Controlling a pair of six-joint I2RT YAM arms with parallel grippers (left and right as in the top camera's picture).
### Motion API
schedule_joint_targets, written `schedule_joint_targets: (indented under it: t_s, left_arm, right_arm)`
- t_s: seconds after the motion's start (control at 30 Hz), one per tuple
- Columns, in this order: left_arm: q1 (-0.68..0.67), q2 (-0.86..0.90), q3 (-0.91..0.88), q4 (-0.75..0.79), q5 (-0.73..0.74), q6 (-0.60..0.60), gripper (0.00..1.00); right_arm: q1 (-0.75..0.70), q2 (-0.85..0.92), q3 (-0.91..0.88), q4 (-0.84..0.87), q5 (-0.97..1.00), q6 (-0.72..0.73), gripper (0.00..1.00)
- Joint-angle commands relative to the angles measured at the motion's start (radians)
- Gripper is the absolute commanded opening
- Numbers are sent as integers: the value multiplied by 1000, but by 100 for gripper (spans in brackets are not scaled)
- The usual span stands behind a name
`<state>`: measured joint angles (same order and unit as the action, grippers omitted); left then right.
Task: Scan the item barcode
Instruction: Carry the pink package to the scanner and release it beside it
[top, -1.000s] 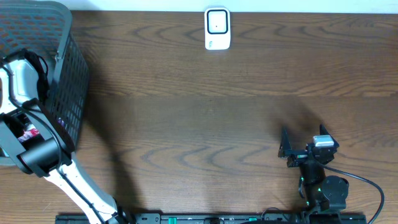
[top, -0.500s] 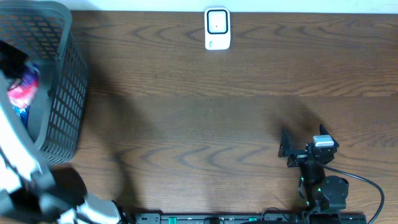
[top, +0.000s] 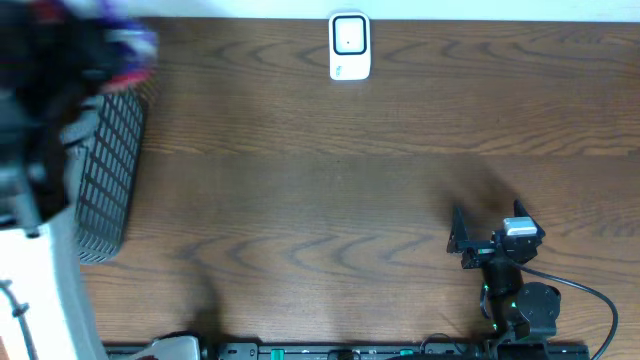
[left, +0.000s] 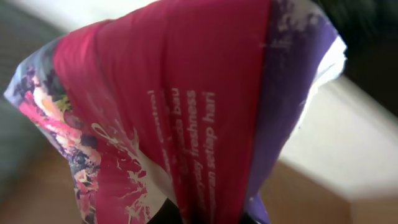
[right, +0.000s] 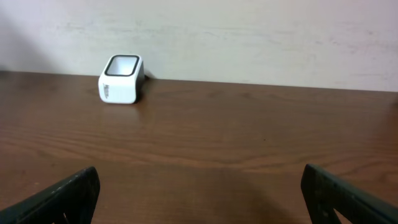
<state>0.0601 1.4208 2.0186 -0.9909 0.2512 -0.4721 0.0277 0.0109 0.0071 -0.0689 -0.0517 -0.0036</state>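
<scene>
A red and purple printed packet fills the left wrist view, pinched at its lower end by my left gripper, which is shut on it. Overhead, the same packet is a purple blur at the top left, above the basket, under my raised and motion-blurred left arm. No barcode shows on the packet's visible face. The white barcode scanner stands at the table's far edge and also shows as the white scanner far left of my right gripper. My right gripper rests open and empty at the front right.
A dark mesh basket stands at the left edge of the wooden table. A pale wall runs behind the table's far edge.
My left arm has risen out of the basket with the packet and swung up toward the top left; it is now blurred with motion. The right arm has not moved.
</scene>
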Motion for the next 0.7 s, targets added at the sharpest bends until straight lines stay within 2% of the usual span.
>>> schedule_joint_targets:
  t_s: [0.0,0.2,0.53,0.67]
  left_arm:
    - [-183,55,-5,0,-13,59,7]
    - [-425,216,-5,-21,-197,72,7]
    - [-585,579,-5,10,-200,66,7]
    - [-621,692,-5,17,-199,-13,8]
  right_arm:
    - [10,-6,-1,-4,1,14,99]
    - [10,-6,-1,-4,0,14,99]
    - [10,-6,-1,-4,0,14,99]
    - [10,-6,-1,-4,0,14,99]
